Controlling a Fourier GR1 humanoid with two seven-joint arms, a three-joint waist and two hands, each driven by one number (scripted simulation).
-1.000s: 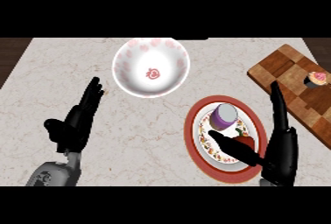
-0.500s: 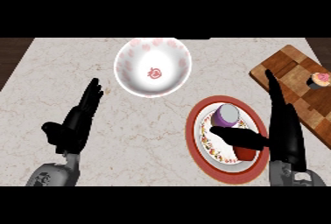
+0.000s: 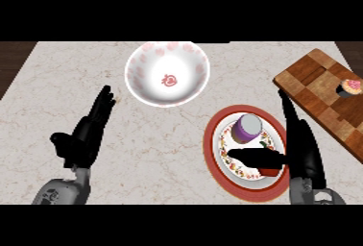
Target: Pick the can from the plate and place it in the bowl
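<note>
A purple can with a grey top (image 3: pixel 248 129) stands on a red-rimmed plate (image 3: pixel 212 144) at the right of the counter. My right hand (image 3: pixel 301 144) is open just right of the can, fingers straight and pointing away, thumb (image 3: pixel 251 156) stretched across the plate in front of the can. I cannot tell whether it touches the can. A white bowl with pink marks (image 3: pixel 168 73) sits at the back centre, with nothing in it. My left hand (image 3: pixel 86 132) rests open at the left, fingers up.
A wooden cutting board (image 3: pixel 319 91) lies at the far right with a pink cupcake (image 3: pixel 349 87) on it. Bare marble counter (image 3: pixel 156 153) lies between the left hand and the plate.
My right hand has moved slightly left toward the can, its thumb still reaching across the plate. The can, bowl and left hand have stayed put.
</note>
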